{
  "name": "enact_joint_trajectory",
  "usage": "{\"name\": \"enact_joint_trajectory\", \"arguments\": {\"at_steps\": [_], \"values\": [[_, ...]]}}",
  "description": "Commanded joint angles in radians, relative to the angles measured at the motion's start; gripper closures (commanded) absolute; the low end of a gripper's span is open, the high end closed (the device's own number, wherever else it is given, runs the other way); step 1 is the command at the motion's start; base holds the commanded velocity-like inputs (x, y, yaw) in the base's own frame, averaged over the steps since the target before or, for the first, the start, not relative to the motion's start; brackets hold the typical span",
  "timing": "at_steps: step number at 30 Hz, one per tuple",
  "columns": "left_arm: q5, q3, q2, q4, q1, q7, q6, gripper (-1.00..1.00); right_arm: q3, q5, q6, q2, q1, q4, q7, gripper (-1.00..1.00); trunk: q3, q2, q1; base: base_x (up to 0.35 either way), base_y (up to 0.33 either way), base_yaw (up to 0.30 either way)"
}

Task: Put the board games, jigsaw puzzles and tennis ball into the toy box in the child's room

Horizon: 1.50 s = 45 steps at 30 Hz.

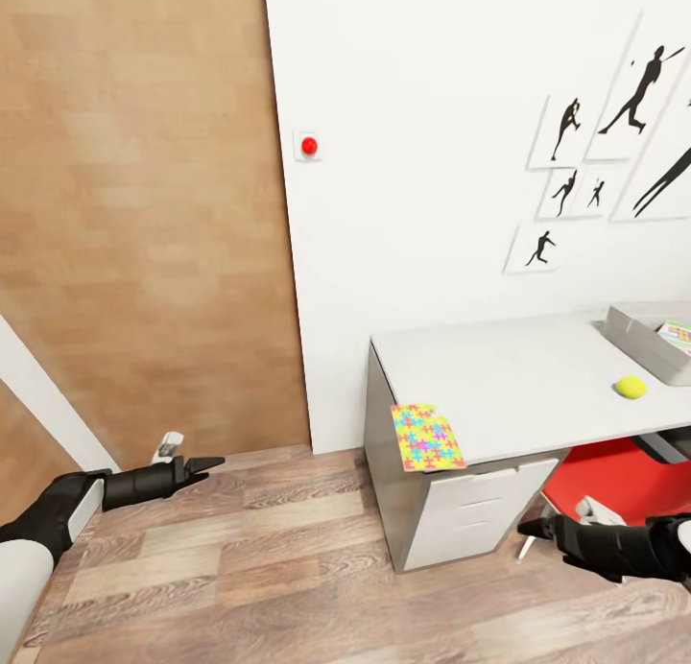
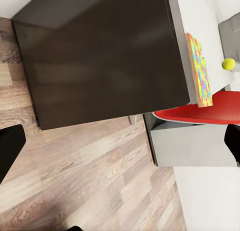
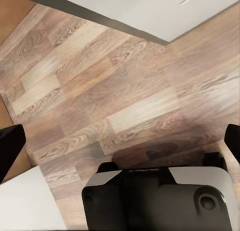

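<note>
Square up to the white-topped table (image 1: 518,376); multicoloured jigsaw puzzle board (image 1: 427,438) overhangs its corner. Both grippers, left (image 1: 206,464) and right (image 1: 534,528), wide open, empty.

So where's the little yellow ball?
In the head view, the tennis ball sits on the white table, right side, just before the grey toy box.

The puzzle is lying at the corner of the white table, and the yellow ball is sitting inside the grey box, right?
Not quite. The jigsaw puzzle does lie at the corner of the table, poking over its edge. But the tennis ball is not inside the toy box; the head view shows it on the tabletop, just in front of the box.
</note>
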<state>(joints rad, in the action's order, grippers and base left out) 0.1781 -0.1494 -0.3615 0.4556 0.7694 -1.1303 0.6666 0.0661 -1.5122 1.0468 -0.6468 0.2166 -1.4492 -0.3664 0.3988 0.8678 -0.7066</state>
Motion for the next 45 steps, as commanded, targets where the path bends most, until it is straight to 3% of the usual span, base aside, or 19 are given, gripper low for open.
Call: {"name": "enact_joint_trajectory", "arguments": {"at_steps": [1, 11, 16, 22, 24, 33, 38, 45], "values": [[0.003, -0.001, 0.000, 0.000, 0.001, -0.002, 0.008, -1.00, 0.002, -0.013, 0.000, -0.005, 0.000, 0.000, 0.001, -1.00, 0.004, 0.008, -0.004, 0.000, 0.000, 0.000], [0.002, 0.001, 0.000, 0.000, 0.001, -0.001, 0.006, -1.00, -0.001, -0.029, 0.000, -0.028, -0.006, -0.002, 0.134, -1.00, 0.036, 0.078, -0.042, 0.000, 0.000, 0.000], [0.003, 0.001, 0.000, 0.000, 0.001, -0.001, 0.005, -1.00, -0.002, -0.024, 0.000, -0.053, -0.006, -0.004, 0.301, -1.00, 0.051, 0.113, -0.062, 0.000, 0.000, 0.000], [0.003, 0.001, 0.001, 0.000, 0.001, 0.000, 0.005, -1.00, -0.017, -0.017, 0.000, -0.057, -0.006, -0.005, 0.471, -1.00, 0.070, 0.155, -0.085, 0.000, 0.000, 0.000], [0.003, 0.001, 0.001, 0.000, 0.001, 0.000, 0.004, -1.00, -0.032, -0.016, 0.000, -0.056, -0.006, -0.007, 0.490, -1.00, 0.076, 0.169, -0.092, 0.000, 0.000, 0.000], [0.003, 0.002, 0.003, 0.000, 0.001, 0.001, 0.004, -1.00, -0.163, -0.016, 0.000, -0.037, -0.006, -0.006, 0.522, -1.00, 0.105, 0.232, -0.127, 0.000, 0.000, 0.000], [0.002, 0.002, 0.003, 0.000, 0.001, 0.002, 0.004, -1.00, -0.183, -0.016, 0.000, -0.023, -0.006, -0.006, 0.523, -1.00, 0.120, 0.267, -0.146, 0.000, 0.000, 0.000], [0.003, 0.004, 0.004, 0.000, 0.001, 0.000, 0.004, -1.00, -0.202, -0.017, 0.000, -0.018, -0.006, -0.005, 0.526, -1.00, 0.120, 0.267, -0.146, 0.000, 0.000, 0.000]]}}
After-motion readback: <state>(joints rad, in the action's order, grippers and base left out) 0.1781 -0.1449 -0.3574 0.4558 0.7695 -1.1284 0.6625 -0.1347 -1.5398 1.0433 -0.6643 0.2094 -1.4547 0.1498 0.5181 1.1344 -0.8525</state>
